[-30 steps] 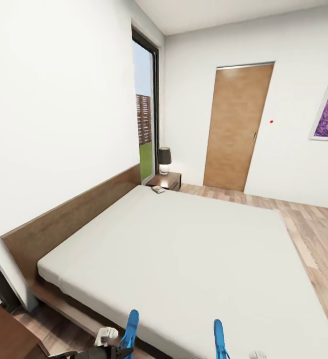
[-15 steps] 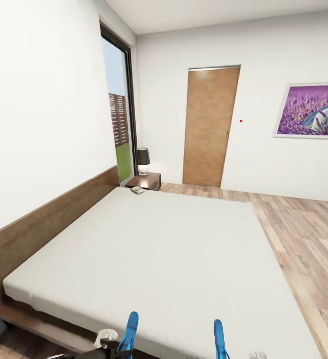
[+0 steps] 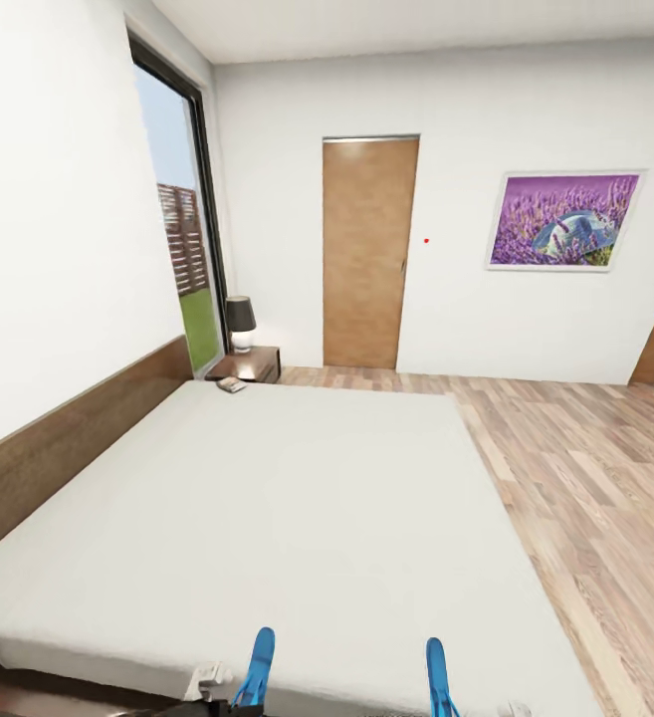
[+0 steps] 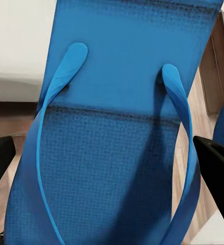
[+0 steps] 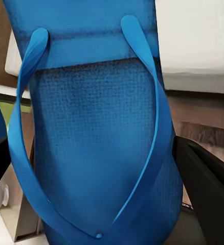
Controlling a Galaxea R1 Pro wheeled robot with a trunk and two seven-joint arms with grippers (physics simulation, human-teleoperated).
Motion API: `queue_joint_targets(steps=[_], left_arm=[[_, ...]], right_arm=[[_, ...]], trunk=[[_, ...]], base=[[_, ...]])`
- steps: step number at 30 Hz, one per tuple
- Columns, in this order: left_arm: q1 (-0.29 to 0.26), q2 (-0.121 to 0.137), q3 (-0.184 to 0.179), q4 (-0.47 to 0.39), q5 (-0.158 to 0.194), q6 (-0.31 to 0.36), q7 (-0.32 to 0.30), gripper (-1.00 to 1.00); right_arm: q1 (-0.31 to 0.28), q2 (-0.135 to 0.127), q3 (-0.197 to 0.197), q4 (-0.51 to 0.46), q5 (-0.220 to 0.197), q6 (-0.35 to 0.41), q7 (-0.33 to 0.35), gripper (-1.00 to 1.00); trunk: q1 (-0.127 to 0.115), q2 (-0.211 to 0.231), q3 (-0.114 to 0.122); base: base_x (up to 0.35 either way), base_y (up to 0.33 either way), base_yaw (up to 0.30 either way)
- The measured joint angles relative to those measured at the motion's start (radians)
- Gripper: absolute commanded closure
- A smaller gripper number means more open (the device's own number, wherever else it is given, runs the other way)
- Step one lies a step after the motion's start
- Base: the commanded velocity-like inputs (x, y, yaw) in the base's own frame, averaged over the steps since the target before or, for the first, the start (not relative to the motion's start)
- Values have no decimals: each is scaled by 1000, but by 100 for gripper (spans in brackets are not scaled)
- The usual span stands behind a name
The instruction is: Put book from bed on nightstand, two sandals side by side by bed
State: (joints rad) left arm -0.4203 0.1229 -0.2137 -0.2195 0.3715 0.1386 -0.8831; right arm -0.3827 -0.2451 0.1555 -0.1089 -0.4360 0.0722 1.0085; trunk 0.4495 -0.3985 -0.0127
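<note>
Jaws clamped on one sandal each: left sandal (image 4: 112, 122), right sandal (image 5: 91, 127); could slip loose in transit.

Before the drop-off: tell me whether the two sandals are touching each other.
Apart. The head view shows the left-hand sandal and the right-hand sandal standing well separated, with grey mattress of the bed between them.

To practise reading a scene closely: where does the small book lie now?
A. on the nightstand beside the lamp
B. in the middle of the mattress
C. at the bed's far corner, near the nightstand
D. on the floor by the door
C: the book lies at the far corner of the bed, just short of the nightstand that carries the lamp.
</note>
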Motion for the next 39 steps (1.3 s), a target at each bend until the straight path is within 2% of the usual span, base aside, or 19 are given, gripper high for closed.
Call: queue_joint_targets(steps=[29, 39], left_arm=[[0, -1, 0, 0, 0, 0, 0, 100], [0, -9, 0, 1, 0, 0, 0, 100]], right_arm=[[0, 0, 0, 0, 0, 0, 0, 100], [0, 0, 0, 0, 0, 0, 0, 100]], trunk=[[0, 0, 0], [0, 0, 0]], base=[[0, 0, -300], [0, 0, -300]])
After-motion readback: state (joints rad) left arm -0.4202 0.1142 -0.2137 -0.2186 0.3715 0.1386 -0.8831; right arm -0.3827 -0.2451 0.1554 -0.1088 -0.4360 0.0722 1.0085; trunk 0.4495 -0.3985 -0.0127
